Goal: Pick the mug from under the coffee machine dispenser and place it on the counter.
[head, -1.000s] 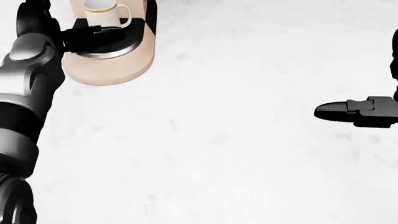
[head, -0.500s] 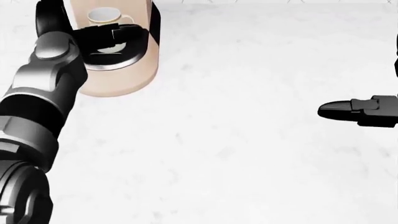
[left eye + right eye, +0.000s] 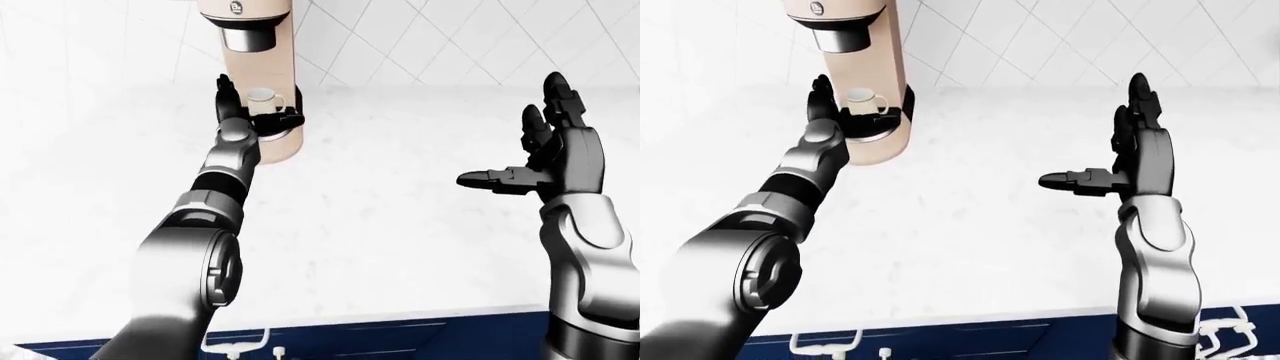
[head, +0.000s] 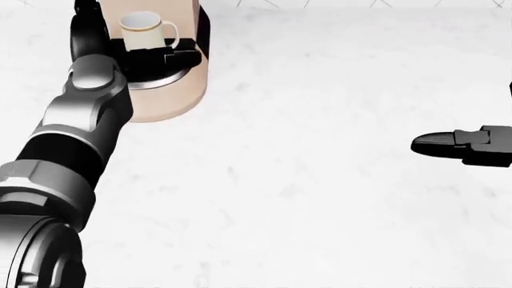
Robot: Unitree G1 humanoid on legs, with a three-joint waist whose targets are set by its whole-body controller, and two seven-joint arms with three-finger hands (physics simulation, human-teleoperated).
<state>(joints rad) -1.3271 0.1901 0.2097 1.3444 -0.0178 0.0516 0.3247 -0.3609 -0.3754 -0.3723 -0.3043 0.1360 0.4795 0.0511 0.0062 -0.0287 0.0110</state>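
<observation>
A white mug (image 4: 144,29) stands on the drip tray of a beige coffee machine (image 3: 272,52), under its dispenser (image 3: 247,37), at the upper left of all views. My left hand (image 4: 132,51) reaches into the machine's bay. One dark finger (image 4: 172,58) lies across just below the mug in the head view, and the others (image 4: 84,24) stand at its left. The fingers stand about the mug, open, not closed round it. My right hand (image 3: 535,154) is open and empty, raised over the white counter (image 4: 304,180) at the right.
A white tiled wall (image 3: 430,37) rises behind the counter. The counter's near edge, with navy cabinets (image 3: 400,337) below it, runs along the bottom of the eye views.
My left arm has stretched further toward the machine and its fingers now flank the mug. The head view has shifted slightly. The right hand has barely moved.
</observation>
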